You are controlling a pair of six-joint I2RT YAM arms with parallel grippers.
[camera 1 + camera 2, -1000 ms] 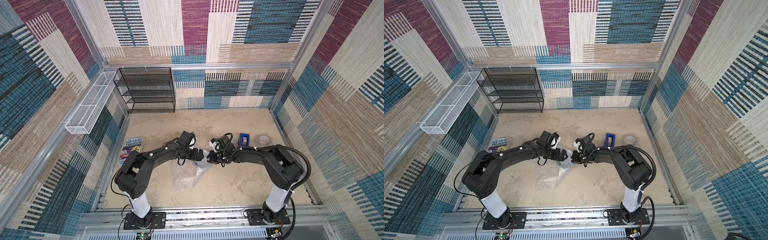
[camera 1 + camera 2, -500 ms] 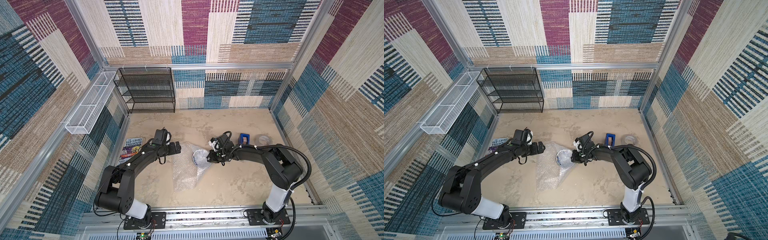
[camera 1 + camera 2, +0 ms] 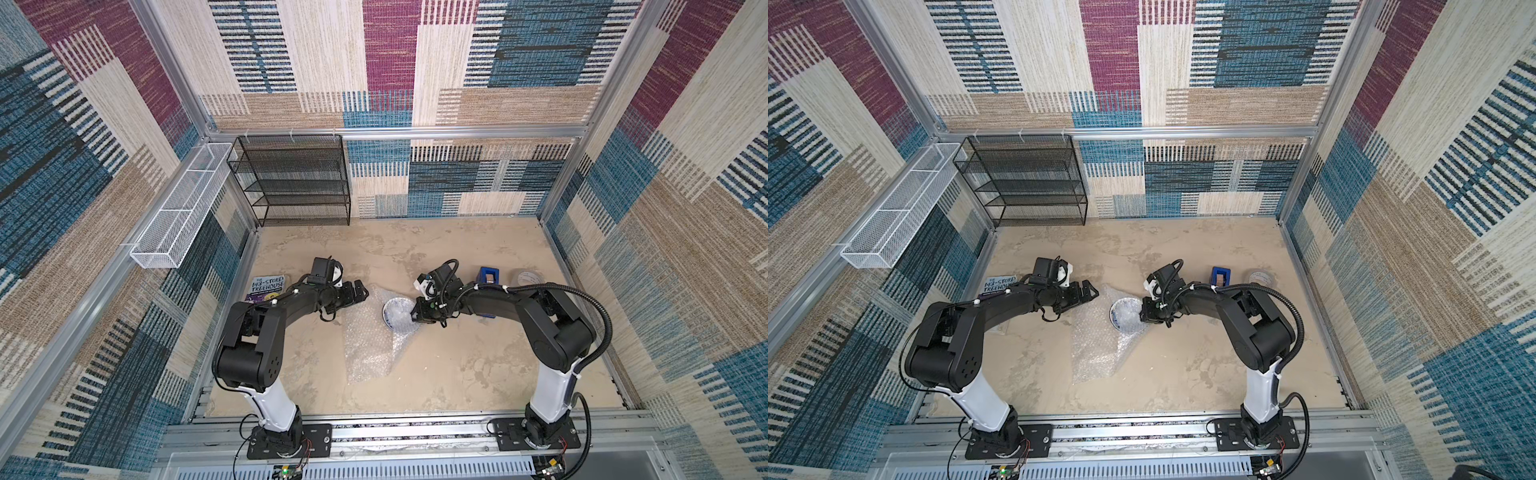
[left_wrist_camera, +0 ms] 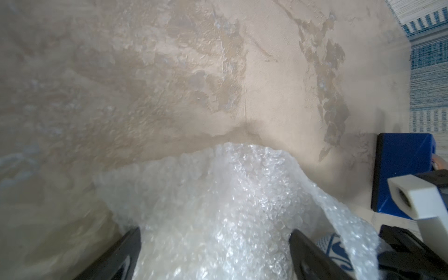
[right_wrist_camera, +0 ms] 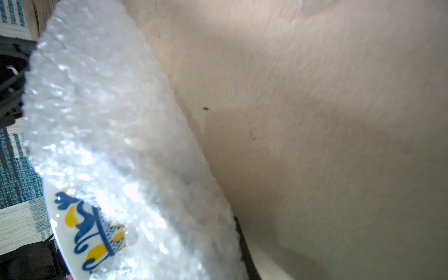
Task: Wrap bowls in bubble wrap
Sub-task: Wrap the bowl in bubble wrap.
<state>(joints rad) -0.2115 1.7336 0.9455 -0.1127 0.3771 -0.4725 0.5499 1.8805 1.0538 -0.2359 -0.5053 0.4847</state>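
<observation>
The left claw [image 3: 360,293] [image 3: 1090,291] is seen released and empty, its jaws spread wide just beside the far left edge of the wrap [image 3: 370,345] [image 3: 1096,349]. In the left wrist view the wrap [image 4: 218,194] is shown close under the spread fingers [image 4: 116,257], and whether it is touched by them cannot be told. A book [image 3: 268,286] [image 3: 1000,285] is laid at the left edge of the worktop [image 3: 457,374] [image 3: 1183,374], beside the left arm, and a black rack [image 3: 291,178] [image 3: 1025,178] is stood in the far left corner. The wrap is spread, crumpled, about the middle of the worktop, with one end run toward the near edge. The bowl [image 3: 390,311] [image 3: 1118,312] is set on the wrap's far right part, and a fold of wrap is drawn over its right side, so that only the left of its inside is left bare. The right claw [image 3: 415,316] [image 3: 1143,316] is clenched on that fold at the bowl's right rim. In the right wrist view the wrap [image 5: 101,109] is seen draped over the bowl [image 5: 72,230], whose blue and yellow pattern is shown beside it; whether the rim itself is pinched too cannot be told. Toward the right edge a blue block [image 3: 488,276] [image 3: 1220,276] [image 4: 402,169] is stood behind the right arm, and a tape roll [image 3: 528,277] [image 3: 1260,277] is laid near it, closer to that edge.
</observation>
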